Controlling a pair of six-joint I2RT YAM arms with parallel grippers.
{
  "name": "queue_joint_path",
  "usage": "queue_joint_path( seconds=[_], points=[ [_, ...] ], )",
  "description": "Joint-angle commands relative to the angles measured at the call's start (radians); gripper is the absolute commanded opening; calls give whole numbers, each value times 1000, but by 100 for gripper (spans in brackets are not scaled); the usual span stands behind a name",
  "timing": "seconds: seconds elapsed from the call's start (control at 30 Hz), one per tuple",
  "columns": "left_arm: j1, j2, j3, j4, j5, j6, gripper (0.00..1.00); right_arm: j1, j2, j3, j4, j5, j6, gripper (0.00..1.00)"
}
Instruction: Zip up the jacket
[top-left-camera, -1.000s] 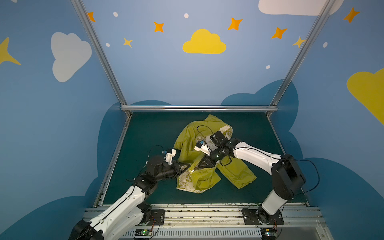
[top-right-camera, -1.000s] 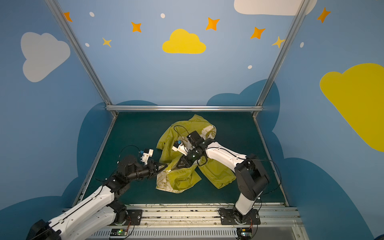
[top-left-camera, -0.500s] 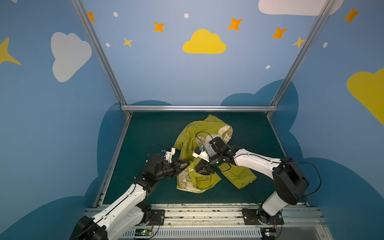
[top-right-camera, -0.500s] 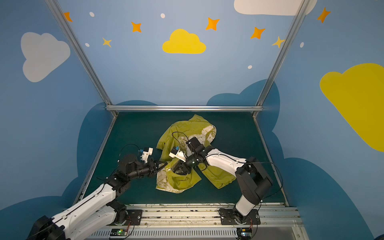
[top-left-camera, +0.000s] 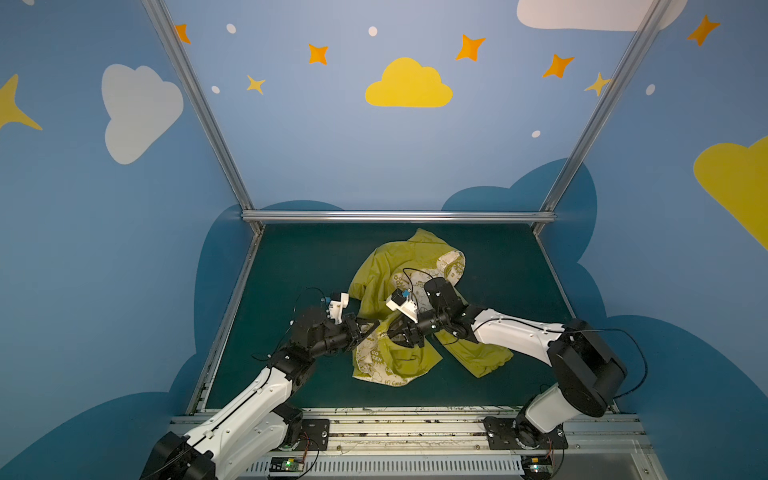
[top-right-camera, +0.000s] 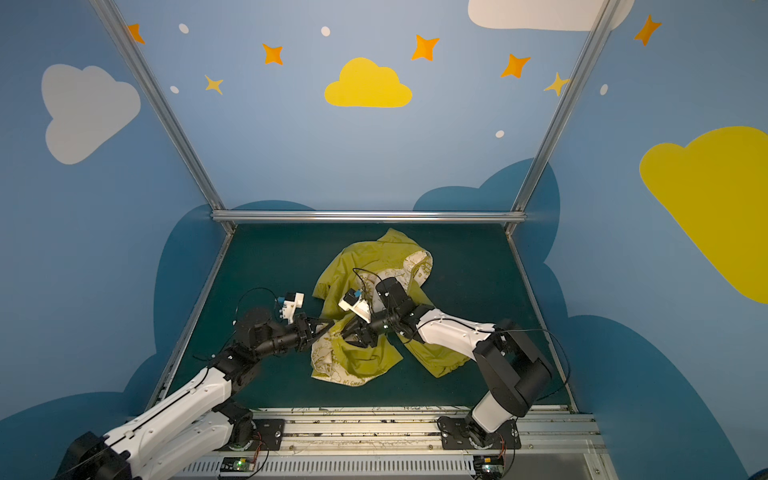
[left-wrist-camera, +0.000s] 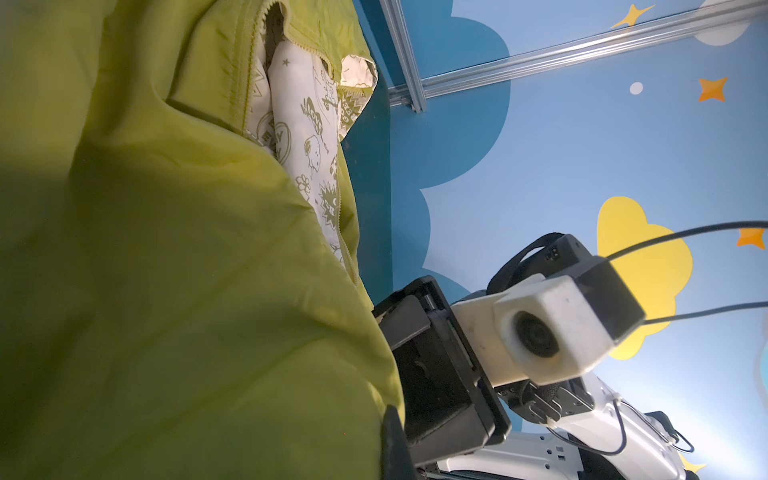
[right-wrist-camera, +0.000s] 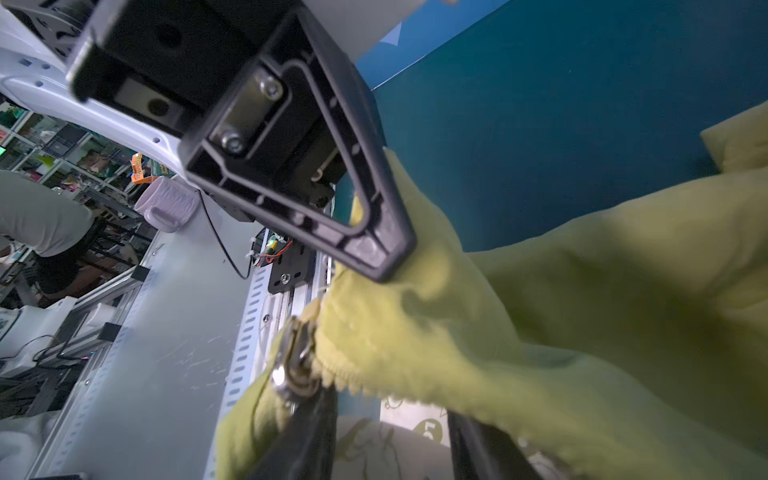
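Note:
The olive-yellow jacket (top-left-camera: 399, 266) lies crumpled on the green mat in both top views, its hood at the back and its printed cream lining (top-left-camera: 370, 357) showing at the front. My left gripper (top-left-camera: 376, 326) is shut on the jacket's front edge and holds it lifted. In the right wrist view its fingertip (right-wrist-camera: 386, 253) pinches the fabric. My right gripper (top-left-camera: 395, 332) faces it closely, open. In its wrist view the metal zipper slider (right-wrist-camera: 295, 365) sits at the tip of one finger (right-wrist-camera: 307, 432), and the toothed zipper edge runs across the gap. Fabric (left-wrist-camera: 166, 249) fills most of the left wrist view.
A sleeve (top-left-camera: 482, 357) trails to the right under my right arm. An aluminium rail (top-left-camera: 395, 216) bounds the mat (top-left-camera: 291, 270) at the back, and slanted side rails bound it left and right. The arms' base rail (top-left-camera: 415, 419) runs along the front.
My right gripper has come forward and left across the jacket, close to the left gripper, and its jaws stand wider apart. The left gripper has kept its grip and place.

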Motion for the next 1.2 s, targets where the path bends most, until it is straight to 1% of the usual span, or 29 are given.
queue_joint_path(
  seconds=[0.0,0.3,0.37,0.47,0.73,0.83,0.9,1.07,1.13,1.17],
  points=[
    [4,-10,-4,18,-17,0,3,17,-35,-15,115,24,35,42],
    [6,-19,-6,-33,-52,5,3,39,-72,-71,208,-7,34,42],
    [6,-22,-6,-42,-58,6,3,48,-90,-101,229,5,27,43],
    [7,-23,-4,-50,-59,9,3,58,-98,-145,309,33,43,43],
    [7,-22,-2,-53,-43,6,3,91,-59,-120,362,118,50,39],
    [7,-22,-2,-56,-42,6,3,96,-49,-111,375,119,50,38],
    [6,-22,-2,-65,-48,8,3,102,-43,-110,379,116,50,35],
    [7,-19,-2,-62,-43,6,3,113,-33,-107,390,135,51,30],
    [7,-22,-1,-66,-43,6,3,113,-33,-105,394,137,53,24],
    [6,-23,3,-72,-45,8,3,113,-33,-106,397,141,55,23]
  ],
)
